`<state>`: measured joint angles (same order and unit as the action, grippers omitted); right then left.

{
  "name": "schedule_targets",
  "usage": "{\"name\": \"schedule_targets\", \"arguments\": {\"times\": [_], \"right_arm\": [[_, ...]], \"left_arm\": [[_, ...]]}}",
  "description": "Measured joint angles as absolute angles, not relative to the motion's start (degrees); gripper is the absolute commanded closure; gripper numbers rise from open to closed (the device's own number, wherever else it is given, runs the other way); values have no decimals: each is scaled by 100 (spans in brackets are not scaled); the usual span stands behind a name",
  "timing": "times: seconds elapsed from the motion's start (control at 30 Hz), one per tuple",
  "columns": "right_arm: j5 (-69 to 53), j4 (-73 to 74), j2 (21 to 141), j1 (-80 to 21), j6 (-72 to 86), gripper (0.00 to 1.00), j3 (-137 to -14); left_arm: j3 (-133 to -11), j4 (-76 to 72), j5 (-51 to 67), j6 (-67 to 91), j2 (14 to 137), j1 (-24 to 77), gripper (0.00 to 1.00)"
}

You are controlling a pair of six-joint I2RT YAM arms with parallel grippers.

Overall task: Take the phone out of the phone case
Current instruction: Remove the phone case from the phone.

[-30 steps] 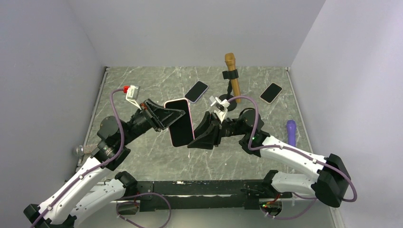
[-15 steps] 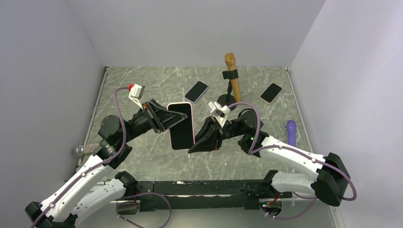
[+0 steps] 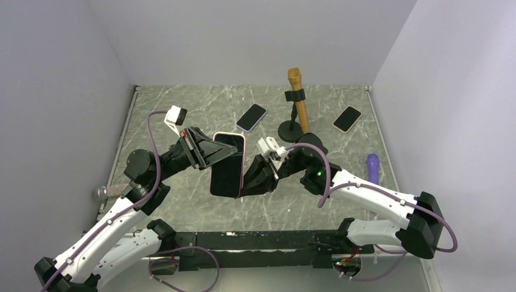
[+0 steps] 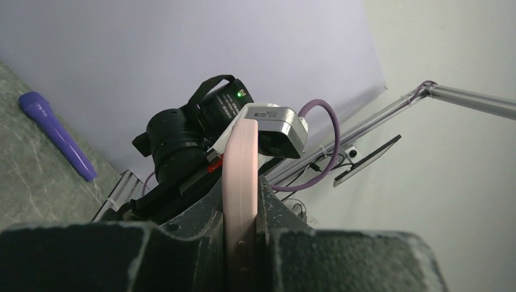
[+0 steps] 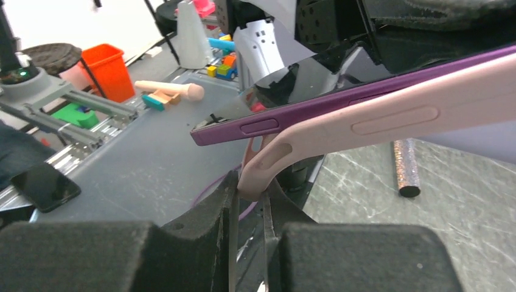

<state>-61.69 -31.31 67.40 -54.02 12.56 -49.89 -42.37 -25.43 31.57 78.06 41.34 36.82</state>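
A purple phone [image 3: 226, 170] with a dark screen sits in a pink case [image 3: 229, 135], held in the air over the table's middle. My left gripper [image 3: 214, 153] is shut on the phone and case near their upper end; the pink case edge [image 4: 240, 182] stands between its jaws. My right gripper [image 3: 248, 180] is shut on the case's lower corner [image 5: 258, 176]. In the right wrist view that corner is peeled away from the purple phone [image 5: 292, 118], which shows bare above it.
Two other phones lie on the marble table, one at centre back [image 3: 251, 117] and one at back right [image 3: 347, 118]. A gold microphone [image 3: 297, 91] stands in a black stand. A purple microphone [image 3: 372, 169] lies at the right edge, a glittery one [image 3: 104, 192] at the left.
Both grippers and the phone have shifted a little toward the near edge. The right gripper has closed in on the case's lower corner, and the phone has tilted.
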Motion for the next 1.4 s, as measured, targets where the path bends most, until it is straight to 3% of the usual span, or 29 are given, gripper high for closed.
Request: {"name": "schedule_targets", "arguments": {"times": [0.1, 0.23, 0.33, 0.4, 0.47, 0.53, 0.63, 0.87, 1.0, 1.4], "right_arm": [[-5756, -3072, 6722, -5443, 1229, 100, -4987], [-4322, -2418, 6578, -5522, 1625, 99, -4982], [-3358, -1710, 6484, -5537, 2104, 63, -5000], [-2952, -1350, 6447, -5540, 2421, 45, -4982], [-2611, -1125, 6281, -5520, 2766, 35, -4836], [-2410, -908, 5983, -5502, 3068, 33, -4661], [-2075, -447, 5446, -5391, 3481, 34, -4539], [-2176, -965, 5081, -5275, 4692, 59, -4322], [-2602, -1715, 5533, -5282, 5293, 65, -4322], [-2930, -2456, 5924, -5435, 5723, 71, -4252]], "left_arm": [[-4230, -2593, 3000, 7863, 4141, 3649, 100], [-4230, -2615, 2580, 7557, 4132, 3553, 100], [-4244, -2174, 2137, 6838, 4095, 3518, 100], [-4244, -1826, 1903, 6460, 4053, 3522, 100], [-4237, -1369, 1608, 6143, 3920, 3570, 100], [-4167, -1149, 1321, 5983, 3693, 3675, 100], [-3964, -1028, 1055, 5885, 3181, 3745, 100], [-3872, -1050, 650, 5771, 2777, 3791, 100], [-3732, -1031, 574, 5791, 2790, 3791, 100], [-3586, -1109, 563, 5931, 2871, 3791, 100]]}}
